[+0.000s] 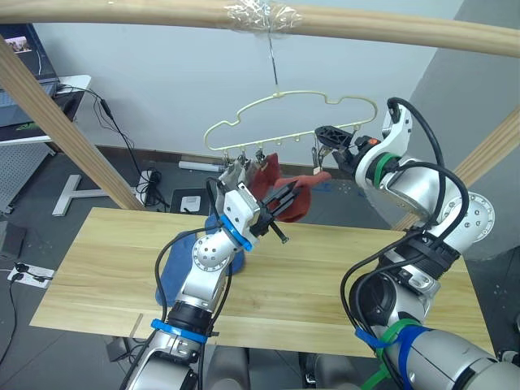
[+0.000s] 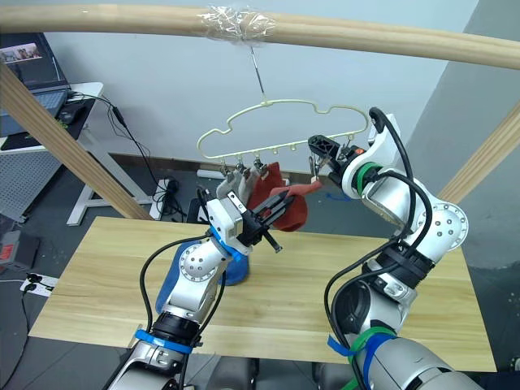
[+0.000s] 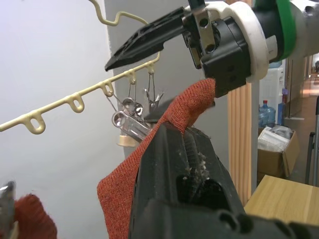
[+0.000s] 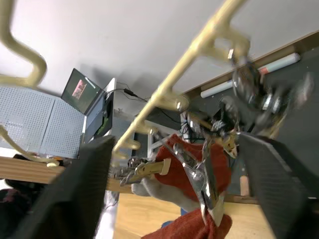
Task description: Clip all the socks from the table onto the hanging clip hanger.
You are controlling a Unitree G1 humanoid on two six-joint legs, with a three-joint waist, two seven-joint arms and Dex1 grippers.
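Between the left gripper's (image 1: 280, 213) closed fingers, a rust-red sock (image 1: 296, 199) hangs below the clip hanger (image 1: 284, 114); the right gripper's (image 4: 199, 164) fingers are spread around a clip (image 4: 212, 191).

The table (image 1: 325, 276) is long, of light wood planks. A blue sock (image 2: 172, 280) lies on its left part.

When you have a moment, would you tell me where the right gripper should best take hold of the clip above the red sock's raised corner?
Probably the clip's two splayed handles at its top, squeezed from either side. The right gripper is open, its fingers on either side of the clip, which hangs from the hanger, its jaws pointing down at the red sock held by the left gripper.
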